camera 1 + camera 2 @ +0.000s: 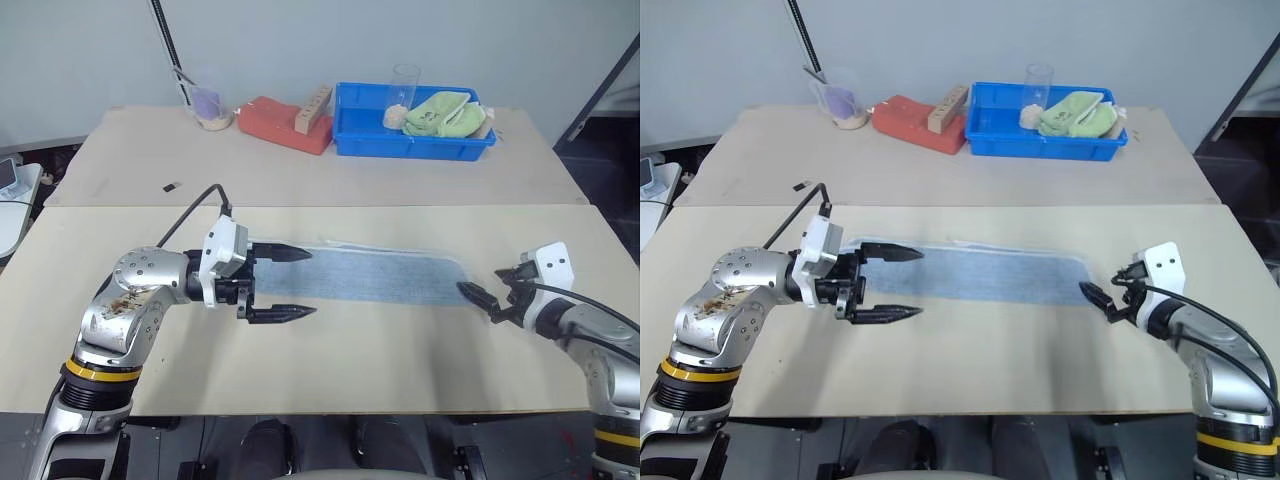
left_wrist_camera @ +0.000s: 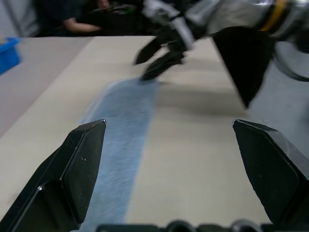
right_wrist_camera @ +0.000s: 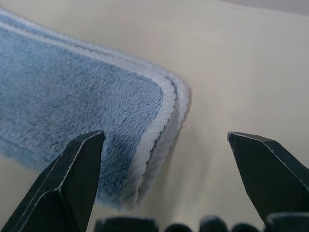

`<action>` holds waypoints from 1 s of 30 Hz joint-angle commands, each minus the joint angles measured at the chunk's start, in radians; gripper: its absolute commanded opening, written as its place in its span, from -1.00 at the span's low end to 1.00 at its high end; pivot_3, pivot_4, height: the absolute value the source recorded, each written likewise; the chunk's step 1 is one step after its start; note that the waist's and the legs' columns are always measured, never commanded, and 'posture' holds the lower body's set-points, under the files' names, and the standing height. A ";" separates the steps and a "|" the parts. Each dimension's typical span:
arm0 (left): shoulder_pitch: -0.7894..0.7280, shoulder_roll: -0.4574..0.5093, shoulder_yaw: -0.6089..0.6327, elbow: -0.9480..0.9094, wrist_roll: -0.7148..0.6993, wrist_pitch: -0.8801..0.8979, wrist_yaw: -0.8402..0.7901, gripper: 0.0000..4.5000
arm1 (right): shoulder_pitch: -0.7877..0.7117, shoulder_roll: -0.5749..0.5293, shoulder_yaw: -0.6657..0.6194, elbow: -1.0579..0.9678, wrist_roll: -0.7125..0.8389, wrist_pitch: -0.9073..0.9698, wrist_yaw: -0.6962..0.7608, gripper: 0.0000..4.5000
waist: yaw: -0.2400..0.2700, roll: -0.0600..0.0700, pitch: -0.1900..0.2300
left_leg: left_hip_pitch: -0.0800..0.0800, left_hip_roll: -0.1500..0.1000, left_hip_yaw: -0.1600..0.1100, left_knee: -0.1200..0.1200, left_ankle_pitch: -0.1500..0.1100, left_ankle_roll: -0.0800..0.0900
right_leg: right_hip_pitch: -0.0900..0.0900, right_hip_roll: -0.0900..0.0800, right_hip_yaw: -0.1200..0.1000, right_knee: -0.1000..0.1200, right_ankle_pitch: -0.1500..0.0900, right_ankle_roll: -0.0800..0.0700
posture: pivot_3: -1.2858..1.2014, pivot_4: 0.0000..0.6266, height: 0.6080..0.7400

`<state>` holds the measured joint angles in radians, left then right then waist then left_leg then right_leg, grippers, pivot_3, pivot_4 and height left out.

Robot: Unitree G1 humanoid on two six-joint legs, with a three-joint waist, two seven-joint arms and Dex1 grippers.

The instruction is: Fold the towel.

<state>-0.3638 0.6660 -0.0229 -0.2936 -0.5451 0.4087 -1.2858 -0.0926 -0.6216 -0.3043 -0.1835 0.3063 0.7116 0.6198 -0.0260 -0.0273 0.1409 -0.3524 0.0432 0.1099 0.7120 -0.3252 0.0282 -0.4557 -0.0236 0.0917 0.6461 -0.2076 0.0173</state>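
The towel (image 1: 375, 273) is lying flat as a long folded strip across the middle of the near surface (image 1: 330, 370), running left to right. The left gripper (image 1: 285, 283) is hovering at its left end, jaws spread, and the right gripper (image 1: 478, 297) is sitting just beside its right end. On the far surface behind, a bin (image 1: 410, 140) is holding a cloth (image 1: 445, 113) and a glass (image 1: 404, 90). Left of the bin a block (image 1: 310, 107) is resting on a pad (image 1: 280, 125), with a cup (image 1: 210, 105) further left.
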 commanded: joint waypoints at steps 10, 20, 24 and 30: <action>0.008 0.007 -0.014 -0.042 -0.069 -0.075 -0.120 1.00 | -0.088 0.062 0.056 0.115 0.011 -0.012 -0.042 0.16 | -0.003 0.000 0.000 | -0.001 0.000 0.000 -0.001 -0.001 0.001 | 0.000 0.000 0.002 -0.005 0.001 0.001 | 0.03 -0.52 0.65; 0.033 0.022 0.017 -0.038 -0.058 -0.077 -0.060 1.00 | -0.099 -0.033 0.006 0.164 0.016 -0.047 0.000 -0.98 | -0.004 0.000 0.000 | -0.001 -0.001 -0.001 -0.001 -0.001 0.001 | 0.000 0.000 0.003 -0.005 0.001 0.001 | 0.03 -0.52 0.65; 0.039 0.021 0.025 -0.044 -0.061 -0.076 -0.031 1.00 | -0.145 -0.160 -0.018 0.263 0.015 -0.083 0.071 -0.98 | -0.004 0.000 0.000 | -0.001 -0.002 0.000 -0.001 -0.001 0.002 | 0.001 -0.001 0.003 -0.006 0.001 0.002 | 0.03 -0.52 0.65; 0.042 0.024 0.030 -0.052 -0.065 -0.067 -0.001 1.00 | -0.226 -0.273 0.033 0.233 0.074 -0.023 0.215 -0.98 | -0.015 0.000 0.000 | -0.001 -0.001 -0.001 -0.002 -0.001 0.002 | 0.001 0.000 0.004 -0.006 0.001 0.002 | 0.03 -0.52 0.65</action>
<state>-0.3173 0.6820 -0.0164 -0.3148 -0.5932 0.3462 -1.2982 -0.2938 -0.8797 -0.2809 0.1196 0.3401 0.6580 0.8002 -0.0409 -0.0275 0.1410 -0.3532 0.0429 0.1086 0.7102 -0.3264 0.0302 -0.4549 -0.0228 0.0956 0.6398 -0.2063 0.0195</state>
